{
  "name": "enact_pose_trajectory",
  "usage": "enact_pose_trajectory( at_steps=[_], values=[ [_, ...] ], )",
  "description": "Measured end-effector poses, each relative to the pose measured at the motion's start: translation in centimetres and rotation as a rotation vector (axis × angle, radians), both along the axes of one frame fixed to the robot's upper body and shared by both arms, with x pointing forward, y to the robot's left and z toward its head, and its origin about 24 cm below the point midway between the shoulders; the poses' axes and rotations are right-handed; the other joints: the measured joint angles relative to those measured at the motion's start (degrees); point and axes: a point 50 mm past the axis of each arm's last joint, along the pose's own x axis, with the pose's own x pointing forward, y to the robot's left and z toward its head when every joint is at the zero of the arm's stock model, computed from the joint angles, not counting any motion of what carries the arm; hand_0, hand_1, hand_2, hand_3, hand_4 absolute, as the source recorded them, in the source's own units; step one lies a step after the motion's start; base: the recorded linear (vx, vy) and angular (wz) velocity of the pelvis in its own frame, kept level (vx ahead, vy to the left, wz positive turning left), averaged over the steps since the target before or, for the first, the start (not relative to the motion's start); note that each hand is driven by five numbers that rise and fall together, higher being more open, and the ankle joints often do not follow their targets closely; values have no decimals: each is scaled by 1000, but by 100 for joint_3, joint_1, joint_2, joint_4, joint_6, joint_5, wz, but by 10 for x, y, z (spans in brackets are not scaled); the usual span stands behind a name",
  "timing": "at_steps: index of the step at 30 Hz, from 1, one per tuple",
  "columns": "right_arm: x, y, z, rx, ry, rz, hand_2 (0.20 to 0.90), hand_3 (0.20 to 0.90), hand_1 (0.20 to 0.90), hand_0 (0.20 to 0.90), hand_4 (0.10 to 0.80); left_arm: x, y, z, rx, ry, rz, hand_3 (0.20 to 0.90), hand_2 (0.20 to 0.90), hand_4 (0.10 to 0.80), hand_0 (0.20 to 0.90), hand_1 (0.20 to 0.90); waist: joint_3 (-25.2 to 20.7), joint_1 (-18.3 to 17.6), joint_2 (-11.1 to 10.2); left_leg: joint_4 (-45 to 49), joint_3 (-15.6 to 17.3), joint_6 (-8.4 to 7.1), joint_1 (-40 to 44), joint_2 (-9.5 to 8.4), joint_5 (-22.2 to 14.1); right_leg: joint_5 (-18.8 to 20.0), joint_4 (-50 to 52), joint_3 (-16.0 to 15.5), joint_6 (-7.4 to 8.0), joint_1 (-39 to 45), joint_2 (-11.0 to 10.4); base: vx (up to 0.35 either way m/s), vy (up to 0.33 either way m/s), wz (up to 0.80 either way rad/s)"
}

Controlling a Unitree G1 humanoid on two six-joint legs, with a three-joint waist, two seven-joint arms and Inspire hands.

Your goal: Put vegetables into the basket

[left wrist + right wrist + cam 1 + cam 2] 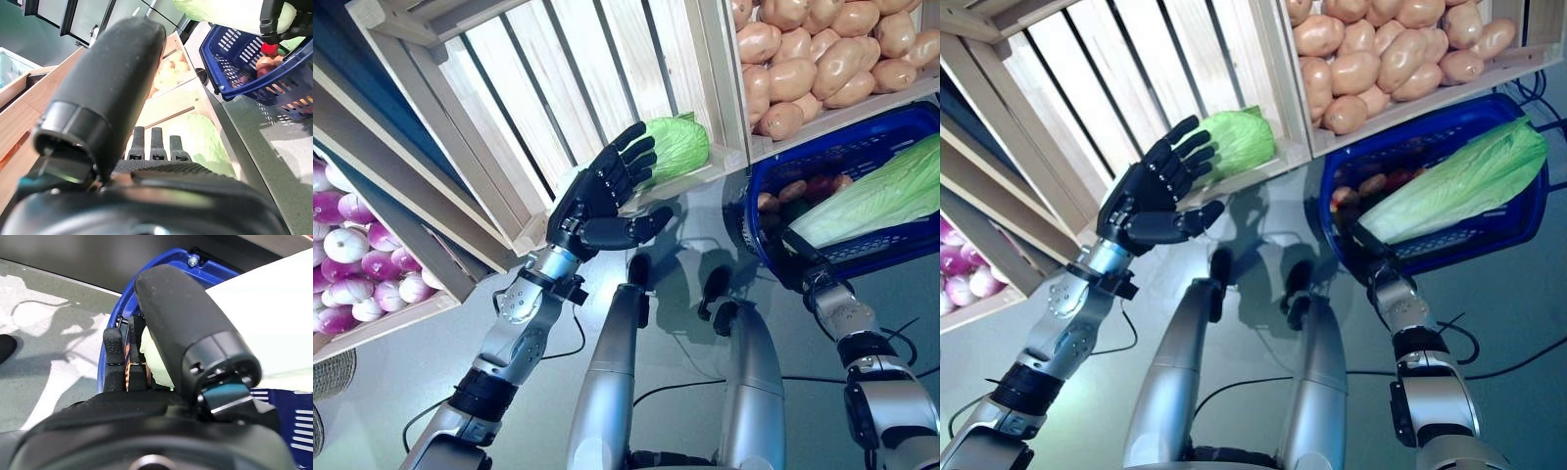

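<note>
Standing on a grey floor (401, 382) before wooden crates (558, 108), we spread our left hand (607, 191) open beside a pale-green cabbage (677, 145) while our right hand (1363, 253) grips a long cabbage in the blue basket (1489, 220).

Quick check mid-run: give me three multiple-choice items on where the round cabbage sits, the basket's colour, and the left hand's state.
1. Where is the round cabbage?
A. in the slatted wooden crate
B. in the basket
C. on the floor

2. What colour is the basket?
A. red
B. blue
C. white

3. What is the left hand doing?
A. clenched on a potato
B. out of view
C. open beside the cabbage

Answers: 1 A, it lies at the wooden crate corner; 2 B, its mesh walls are blue; 3 C, the fingers are straight, nothing held.
</note>
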Motion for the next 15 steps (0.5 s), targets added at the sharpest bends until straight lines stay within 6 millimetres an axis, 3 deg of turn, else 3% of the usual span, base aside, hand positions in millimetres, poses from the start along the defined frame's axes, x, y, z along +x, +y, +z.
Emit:
enact_pose_trajectory(
  at_steps=[15],
  values=[
    [2,-10,10,-25,57,-90,900,900,900,900,800,0,-1,-1,4,10,-3,900,900,800,900,900,0,-14,0,-34,46,7,0,22,-7,-9,-14,7,-9,-24,-3,0,0,0]
  ],
)
